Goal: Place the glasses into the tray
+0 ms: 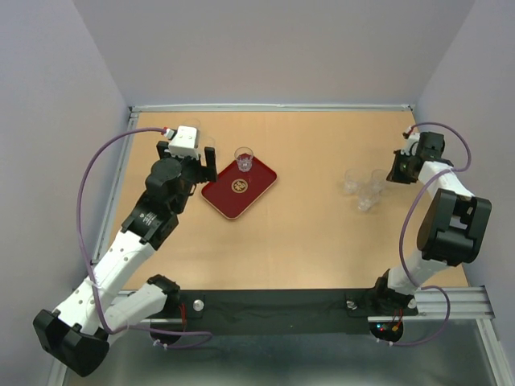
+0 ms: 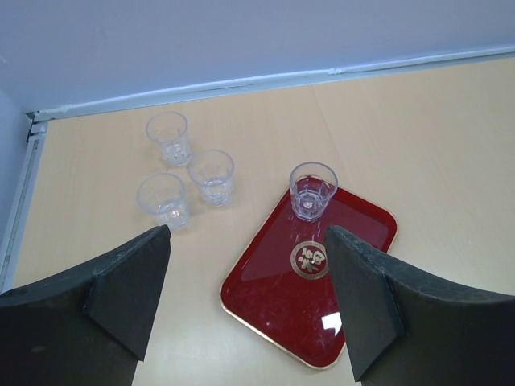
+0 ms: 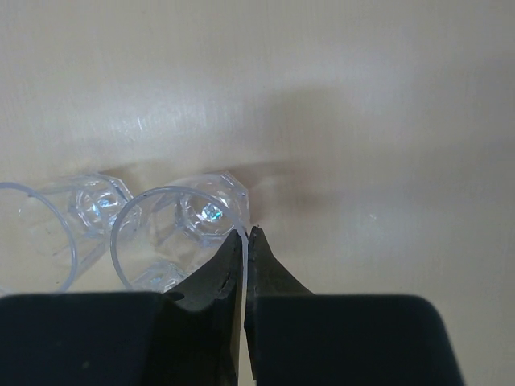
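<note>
The dark red tray [image 1: 228, 199] lies left of centre, and one clear glass [image 1: 244, 158] stands upright in its far corner. My left gripper [image 1: 205, 161] hovers open at the tray's left end; the wrist view shows the tray [image 2: 273, 297] and that glass [image 2: 312, 190] between its spread fingers. Three more glasses [image 1: 364, 189] cluster at the right. My right gripper [image 3: 248, 235] is shut on the rim wall of one glass [image 3: 173, 233], one finger inside and one outside. A second glass [image 3: 48, 233] stands just left of it.
From the left wrist, three other glasses [image 2: 181, 173] appear grouped left of the tray near the back wall [image 2: 241, 48]. Grey walls close in the table [image 1: 306, 233] at the back and sides. A black rail [image 1: 273, 310] holds the arm bases at the near edge.
</note>
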Available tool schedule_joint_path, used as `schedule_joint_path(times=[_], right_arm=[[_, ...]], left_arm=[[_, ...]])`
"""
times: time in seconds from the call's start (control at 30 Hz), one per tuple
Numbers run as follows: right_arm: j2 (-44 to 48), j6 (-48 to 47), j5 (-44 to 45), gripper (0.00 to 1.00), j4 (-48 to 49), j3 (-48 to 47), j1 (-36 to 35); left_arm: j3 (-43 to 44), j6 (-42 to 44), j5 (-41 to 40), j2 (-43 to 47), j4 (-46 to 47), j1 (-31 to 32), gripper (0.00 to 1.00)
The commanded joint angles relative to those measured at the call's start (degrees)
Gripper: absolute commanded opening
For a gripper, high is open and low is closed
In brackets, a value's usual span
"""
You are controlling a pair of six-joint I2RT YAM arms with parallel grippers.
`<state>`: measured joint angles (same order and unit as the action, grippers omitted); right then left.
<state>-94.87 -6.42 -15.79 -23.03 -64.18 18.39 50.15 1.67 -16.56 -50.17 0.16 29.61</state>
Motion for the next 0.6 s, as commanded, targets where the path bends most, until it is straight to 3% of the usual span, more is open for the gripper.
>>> schedule_joint_path(times=[0.0,0.57], right_arm=[[3.81,-1.76,3.05,0.00,4.83,-3.05,0.33],[5.93,-4.14,-3.28,0.01,7.56,-10.52,-0.02]], left_arm=[[-0.84,0.53,-0.67,1.74,3.00,-0.07,0.88],[-1.46,0.96,-1.72,2.45,3.79,-0.07,0.88]])
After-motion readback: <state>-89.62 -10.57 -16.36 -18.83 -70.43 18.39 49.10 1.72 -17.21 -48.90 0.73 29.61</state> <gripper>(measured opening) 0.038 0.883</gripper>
